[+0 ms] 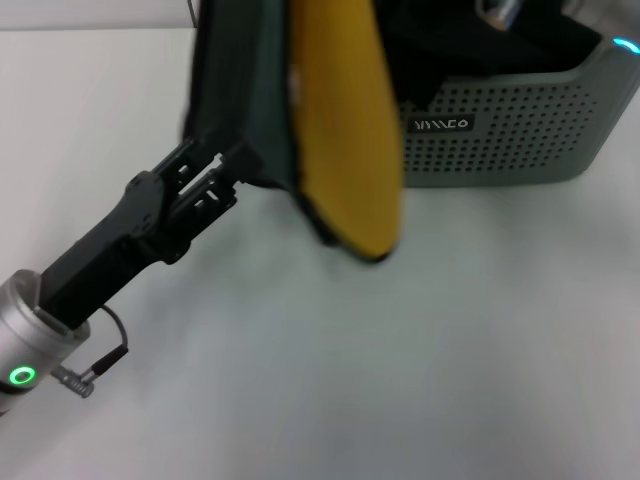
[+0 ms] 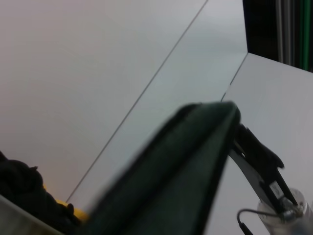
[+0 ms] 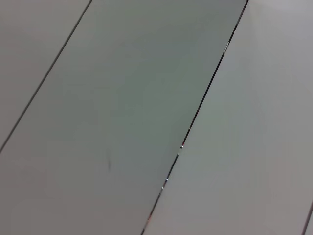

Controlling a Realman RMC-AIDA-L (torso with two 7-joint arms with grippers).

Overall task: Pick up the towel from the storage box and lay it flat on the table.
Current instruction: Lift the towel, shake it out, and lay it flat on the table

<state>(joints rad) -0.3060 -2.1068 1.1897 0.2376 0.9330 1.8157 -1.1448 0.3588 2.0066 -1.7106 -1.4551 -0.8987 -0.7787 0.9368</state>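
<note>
The towel (image 1: 340, 120) hangs in the air, mustard-yellow face to the right, dark teal face (image 1: 250, 90) to the left, and its top runs out of view. Its low tip hangs well above the table (image 1: 400, 360). My left gripper (image 1: 228, 168) reaches in from the lower left and is opening at the towel's dark lower edge. The left wrist view shows the teal face (image 2: 186, 171) with a black gripper (image 2: 244, 139) at its corner. The storage box (image 1: 520, 130) stands at the back right. Only a blue-lit part of my right arm (image 1: 626, 45) shows.
Black cloths (image 1: 470, 40) fill the storage box and also show in the left wrist view (image 2: 22, 188). The right wrist view shows only pale panels (image 3: 146, 98) with seams. White tabletop spreads in front of and left of the box.
</note>
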